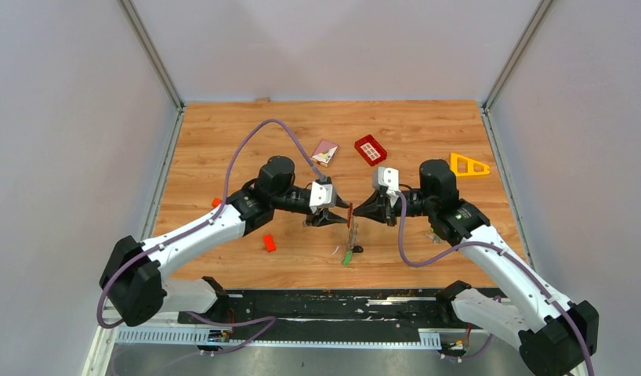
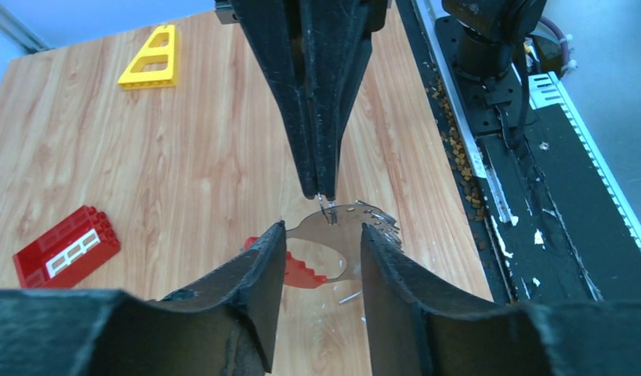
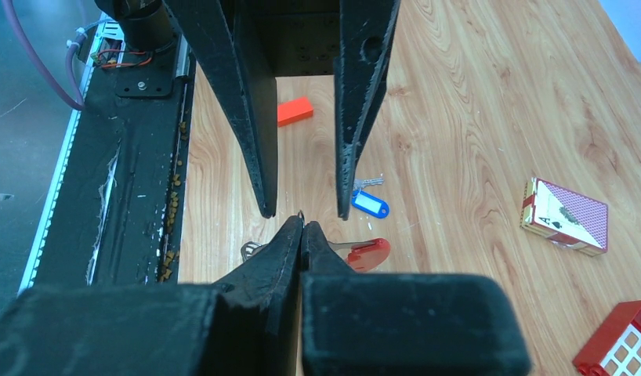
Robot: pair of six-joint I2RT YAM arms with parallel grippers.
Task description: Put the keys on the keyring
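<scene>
Right fingers (image 2: 302,117) pinched shut on the keyring (image 2: 337,231), left fingers (image 2: 258,290) parted, either side of it

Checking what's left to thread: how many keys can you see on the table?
2. A key lies beside the right arm in the top view; a blue-headed key lies just beside the left gripper in the right wrist view. Others may be hidden.

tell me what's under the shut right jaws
Seen below: a blue-headed key, a glossy red piece and the wooden table. Whatever is straight beneath the jaws is covered by them.
</scene>
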